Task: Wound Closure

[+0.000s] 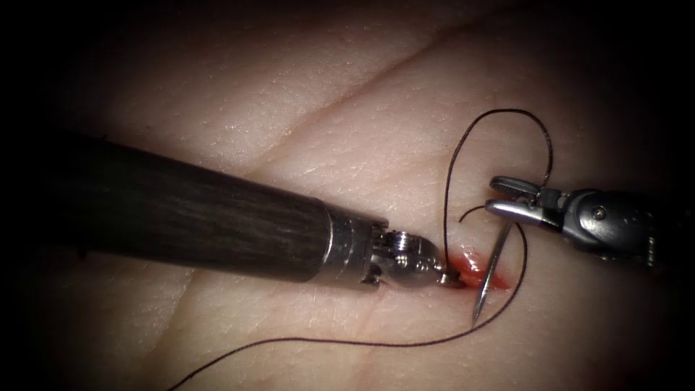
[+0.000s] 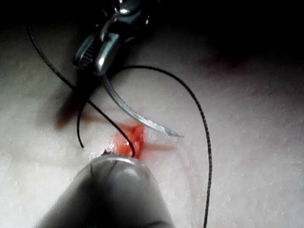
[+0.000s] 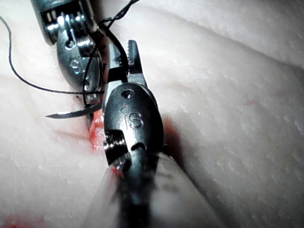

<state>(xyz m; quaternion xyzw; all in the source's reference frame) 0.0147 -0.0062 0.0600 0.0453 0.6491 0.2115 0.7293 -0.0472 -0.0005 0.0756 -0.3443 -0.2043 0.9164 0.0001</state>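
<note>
The curved needle (image 1: 492, 271) hangs above the tissue (image 1: 311, 108), free of it, with its point aimed down on the right side of the cut (image 1: 474, 266). My right tool (image 1: 507, 197) grips it near its tail end. The needle (image 2: 137, 116) also shows from close, its tip bare over pale skin past the red fluid (image 2: 130, 140). My left tool (image 1: 450, 279) rests its tip at the cut with the jaws closed on the thread (image 1: 447, 188). From there the thread loops up and over to the right tool. A short thread end (image 1: 470, 211) sticks out between the tools.
A long strand of thread (image 1: 326, 344) trails across the tissue toward the lower left. The left tool's dark shaft (image 1: 203, 217) covers the tissue on the cut's left side. Red fluid (image 1: 470, 269) pools at the cut.
</note>
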